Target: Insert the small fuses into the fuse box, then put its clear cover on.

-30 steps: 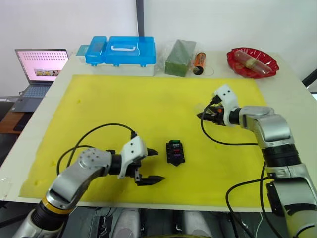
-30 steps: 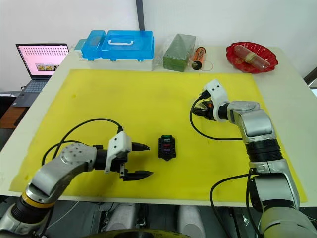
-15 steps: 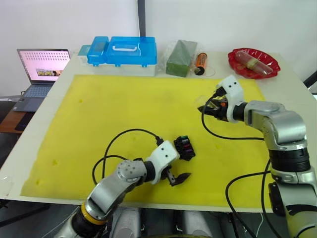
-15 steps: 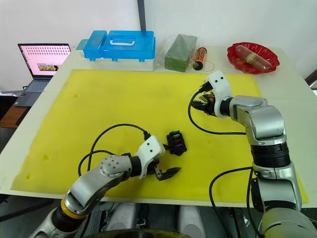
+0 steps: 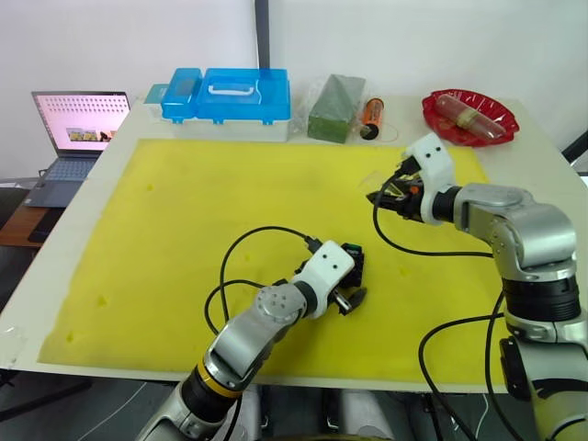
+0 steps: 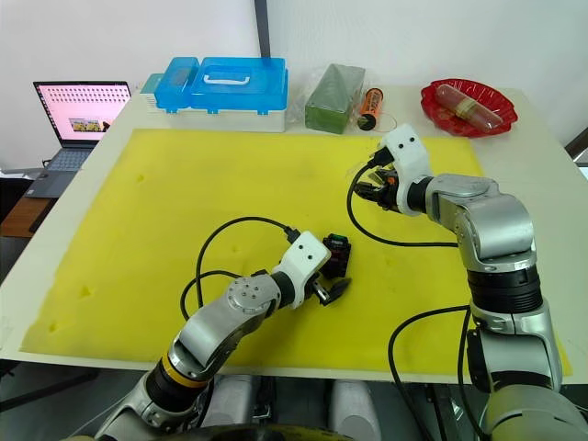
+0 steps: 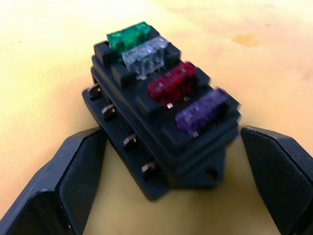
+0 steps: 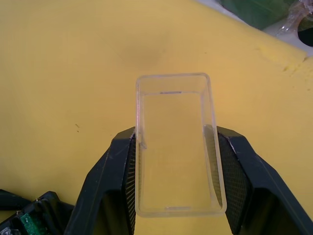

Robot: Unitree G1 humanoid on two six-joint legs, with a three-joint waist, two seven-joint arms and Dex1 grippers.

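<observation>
The fuse box [image 7: 161, 129] is a chunky little black block with four fuses [image 7: 168, 100] seated in a row on top: green, clear/grey, red, purple. There are small copper tabs poking out along one side and a mounting ear with a hole at the near end. In the head views it sits a bit below the middle of the frame, on the yellow mat [image 5: 202, 211], slightly right of centre.

The left gripper [image 7: 168, 188] is right at it with its jaws spread wide, one black finger on each side of the box. In the left wrist view there's mat showing between the box and the far finger, and the other finger looks very close to the side with the tabs, but contact can't be made out. So it's straddling the box, not clamping it.

The right gripper [image 8: 171, 183] is up in the upper right of the mat, well apart from the box, and it's pinching the cover [image 8: 175, 147] between its two finger pads. The cover is a see-through rectangular cap with rounded corners, open side facing the wrist camera, and the yellow shows straight through it.

Along the back of the table: a blue case [image 5: 227, 92], a green block [image 5: 333, 107] and a red dish [image 5: 469, 116], plus a laptop [image 5: 73, 138] off at the left edge.
</observation>
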